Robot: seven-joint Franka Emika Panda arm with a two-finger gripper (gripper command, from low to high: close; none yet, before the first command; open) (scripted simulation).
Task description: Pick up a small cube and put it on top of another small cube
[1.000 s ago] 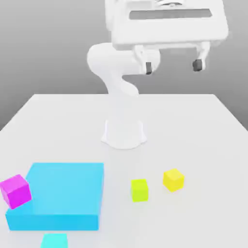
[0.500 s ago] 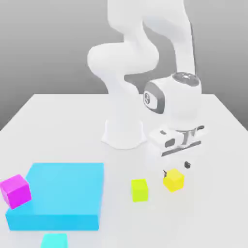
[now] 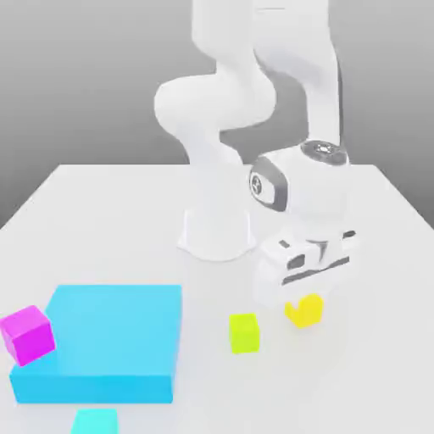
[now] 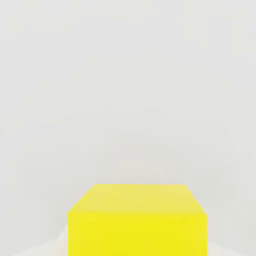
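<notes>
While the white Panda arm stoops low over the counter [image 3: 102,212] in the exterior view, its end effector [image 3: 303,298] sits down over the yellow cube [image 3: 305,312], whose upper part is lost beneath the hand. Its fingers are drawn in to the cube's width, apparently clamped on that cube, which rests on the counter directly under the hand. A yellow-green cube [image 3: 244,332], the likely stacking base, stands just beside the end effector toward the exterior view's left, apart from the held one. Farther off on that side lie a large cyan slab [image 3: 106,339], a magenta cube [image 3: 27,334] propped against its edge, and a small cyan block [image 3: 95,421] at the frame's foot.

Seen from the hand view, the yellow cube [image 4: 137,220] sits squarely under the camera, top face level, pale counter [image 4: 128,75] stretching beyond it.

Risks from here are a matter of judgement. How deep the fingers reach down the cube's sides cannot be told; a shallow pinch could let it slip or twist on the lift. With the yellow-green cube so near, a low carry could knock it aside. A small top face leaves little margin, so an off-centre release could topple the stack.
</notes>
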